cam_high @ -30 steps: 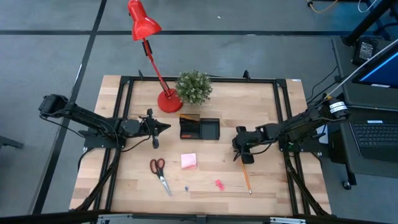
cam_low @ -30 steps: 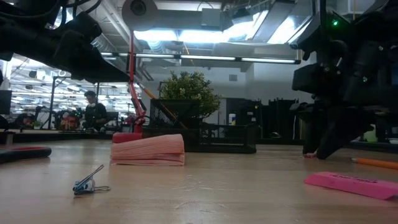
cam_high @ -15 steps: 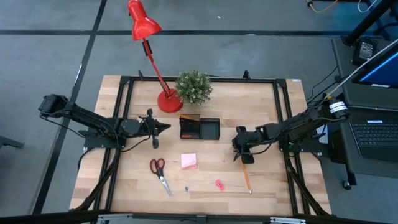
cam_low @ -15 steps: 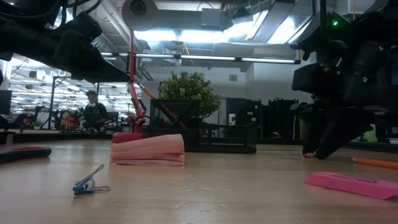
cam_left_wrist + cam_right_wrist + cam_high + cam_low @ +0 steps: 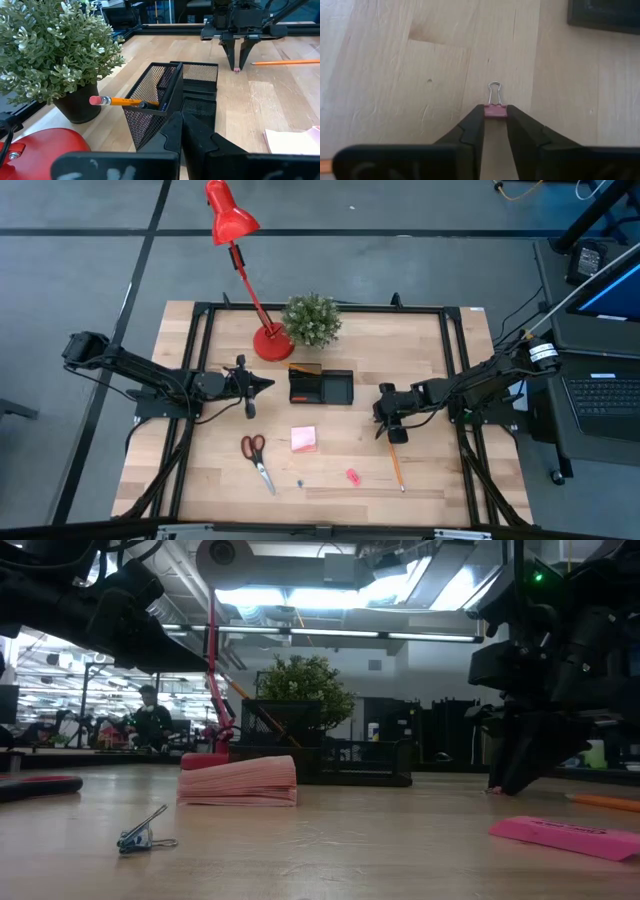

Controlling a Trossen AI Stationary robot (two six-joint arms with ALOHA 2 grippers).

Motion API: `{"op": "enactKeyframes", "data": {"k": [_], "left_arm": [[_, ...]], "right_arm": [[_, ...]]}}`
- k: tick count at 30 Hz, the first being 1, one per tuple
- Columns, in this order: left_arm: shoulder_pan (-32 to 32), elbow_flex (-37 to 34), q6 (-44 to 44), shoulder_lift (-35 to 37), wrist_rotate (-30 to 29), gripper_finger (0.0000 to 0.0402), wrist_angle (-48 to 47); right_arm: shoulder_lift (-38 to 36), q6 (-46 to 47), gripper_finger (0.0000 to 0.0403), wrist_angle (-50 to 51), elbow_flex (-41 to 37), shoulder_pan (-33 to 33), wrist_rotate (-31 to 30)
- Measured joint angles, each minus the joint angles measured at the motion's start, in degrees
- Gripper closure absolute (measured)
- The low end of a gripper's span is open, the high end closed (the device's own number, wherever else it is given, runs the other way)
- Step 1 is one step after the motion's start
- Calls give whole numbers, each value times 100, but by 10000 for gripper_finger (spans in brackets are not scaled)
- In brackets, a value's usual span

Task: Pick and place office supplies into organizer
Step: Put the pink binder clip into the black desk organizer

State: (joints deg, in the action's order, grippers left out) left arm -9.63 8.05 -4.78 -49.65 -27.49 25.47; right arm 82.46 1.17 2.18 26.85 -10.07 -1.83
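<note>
My right gripper [image 5: 496, 113] points down at the table right of the black mesh organizer [image 5: 320, 387], shut on a small pink binder clip [image 5: 496, 111]. My left gripper [image 5: 182, 131] is shut and empty, hovering level just left of the organizer [image 5: 170, 95]. In the organizer's tall cup an orange pencil [image 5: 120, 101] leans on the rim. On the table lie red-handled scissors [image 5: 256, 460], a pink sticky pad [image 5: 304, 439], another orange pencil [image 5: 395, 465], a pink piece [image 5: 352, 476] and a tiny blue clip [image 5: 140, 835]. My right gripper pinches the pink body of the binder clip [image 5: 496, 107] between its two fingertips [image 5: 476, 119], coming from above and pointing down. The clip's wire loop [image 5: 494, 89] sticks out past the fingers. The clip [image 5: 236, 69] sits at the table surface.
A red desk lamp's base [image 5: 270, 343] and a green potted plant [image 5: 312, 320] stand just behind the organizer. A black frame rail [image 5: 455, 360] borders the wooden table. Bare wood lies between the organizer and the items at the near side.
In the low view my right gripper's fingers have drawn slightly closer together around the pink clip at the table. Nothing else has moved.
</note>
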Motion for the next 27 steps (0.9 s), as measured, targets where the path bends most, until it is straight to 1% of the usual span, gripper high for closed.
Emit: {"op": "enactKeyframes", "data": {"k": [9, 15, 20, 27], "left_arm": [[0, 0, 0, 0, 2, 400, -2], [0, 0, 0, 0, 2, 400, -2], [0, 0, 0, 0, 2, 400, -2], [0, 0, 0, 0, 2, 400, -2]], "right_arm": [[0, 4, 335, -95, -2, 0, 0], [11, 170, 335, -297, -6, 0, -4], [9, 162, 336, -569, -6, 0, -4], [2, 142, 336, -679, 105, 0, -2]]}}
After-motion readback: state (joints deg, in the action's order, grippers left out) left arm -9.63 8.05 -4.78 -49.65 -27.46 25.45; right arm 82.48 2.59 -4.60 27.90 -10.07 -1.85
